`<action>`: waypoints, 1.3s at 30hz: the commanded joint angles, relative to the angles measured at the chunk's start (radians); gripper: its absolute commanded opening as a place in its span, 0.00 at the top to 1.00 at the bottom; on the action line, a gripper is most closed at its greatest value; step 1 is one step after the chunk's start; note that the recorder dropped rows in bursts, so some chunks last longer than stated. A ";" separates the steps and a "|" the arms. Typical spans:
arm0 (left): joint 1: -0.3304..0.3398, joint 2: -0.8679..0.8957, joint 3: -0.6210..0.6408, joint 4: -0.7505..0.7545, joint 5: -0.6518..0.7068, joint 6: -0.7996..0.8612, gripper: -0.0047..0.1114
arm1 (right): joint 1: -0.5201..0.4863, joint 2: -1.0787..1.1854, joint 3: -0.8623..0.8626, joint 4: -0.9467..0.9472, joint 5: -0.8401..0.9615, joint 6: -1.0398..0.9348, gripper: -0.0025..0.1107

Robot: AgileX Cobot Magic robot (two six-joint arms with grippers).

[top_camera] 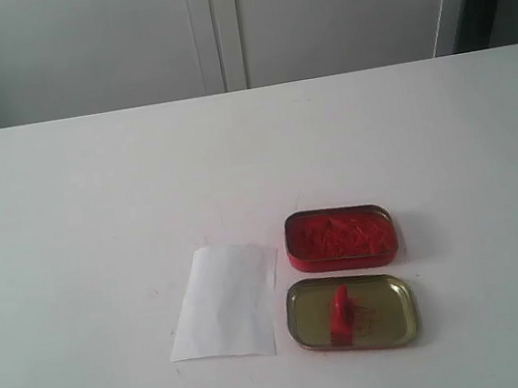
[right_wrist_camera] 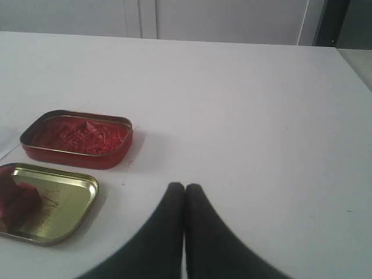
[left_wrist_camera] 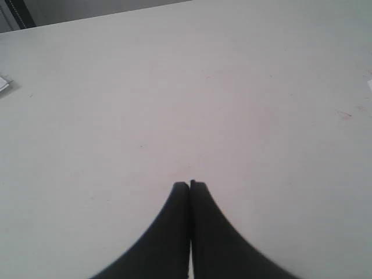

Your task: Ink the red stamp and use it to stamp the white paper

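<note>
1. Sitting in the gold lid (top_camera: 388, 309) is the red stamp (top_camera: 340, 312), lid right beside the ink tin (top_camera: 343, 261).
2. The white paper (top_camera: 224, 302) lies flat just left of that lid.
3. Both pinched closed on nothing: left gripper (left_wrist_camera: 190, 185) and right gripper (right_wrist_camera: 185, 186).

On the white counter (top_camera: 94, 199) two open rectangular tins lie just beside each other. The red tin (top_camera: 341, 237) is filled with rough red paste. The gold tin (top_camera: 308, 323), nearer the camera, is shallow and has faint red marks inside. Behind stand pale cabinet doors (top_camera: 329, 8).
</note>
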 commanded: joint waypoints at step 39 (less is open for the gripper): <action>0.000 -0.003 0.003 -0.003 -0.004 0.003 0.96 | 0.007 -0.006 0.005 -0.001 -0.523 -0.002 0.98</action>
